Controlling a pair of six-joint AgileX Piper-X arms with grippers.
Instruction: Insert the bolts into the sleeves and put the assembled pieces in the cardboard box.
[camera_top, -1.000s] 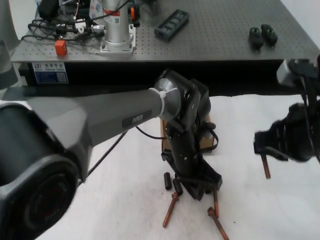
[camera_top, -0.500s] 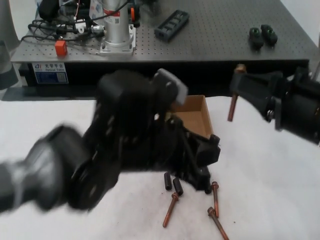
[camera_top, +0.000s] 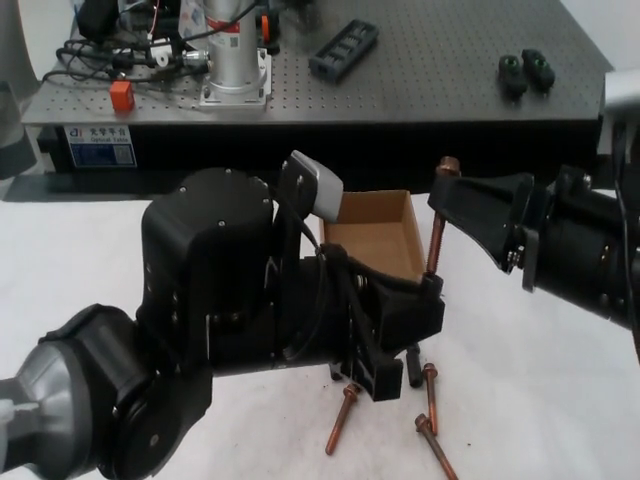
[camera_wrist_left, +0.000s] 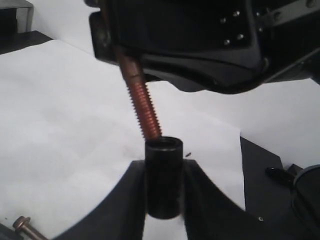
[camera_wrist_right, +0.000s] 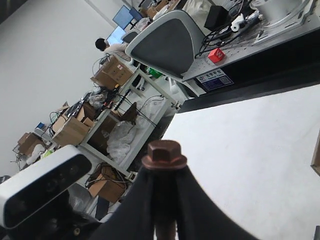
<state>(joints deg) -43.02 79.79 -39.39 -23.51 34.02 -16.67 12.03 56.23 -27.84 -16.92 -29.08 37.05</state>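
My left gripper (camera_wrist_left: 164, 172) is shut on a short black sleeve (camera_wrist_left: 164, 180), held upright with its mouth open. A copper bolt (camera_wrist_left: 142, 102) slants down onto it, its threaded tip at the sleeve's mouth. My right gripper (camera_wrist_right: 164, 182) is shut on that bolt just under its hex head (camera_wrist_right: 164, 155). In the high view the bolt (camera_top: 436, 222) hangs from the right gripper (camera_top: 440, 200) at the right edge of the cardboard box (camera_top: 375, 238), with the left gripper (camera_top: 430, 292) below it. The sleeve is hidden there.
Three loose copper bolts (camera_top: 341, 420) (camera_top: 431, 393) (camera_top: 436, 450) and a black sleeve (camera_top: 413, 366) lie on the white cloth near the front. Behind stands a perforated metal bench (camera_top: 440, 80) with a black tray (camera_top: 343, 47), cables and a metal post (camera_top: 233, 50).
The left arm has swung round and lifted its gripper up beside the box. The right arm has carried its bolt up and leftward to above the left gripper.
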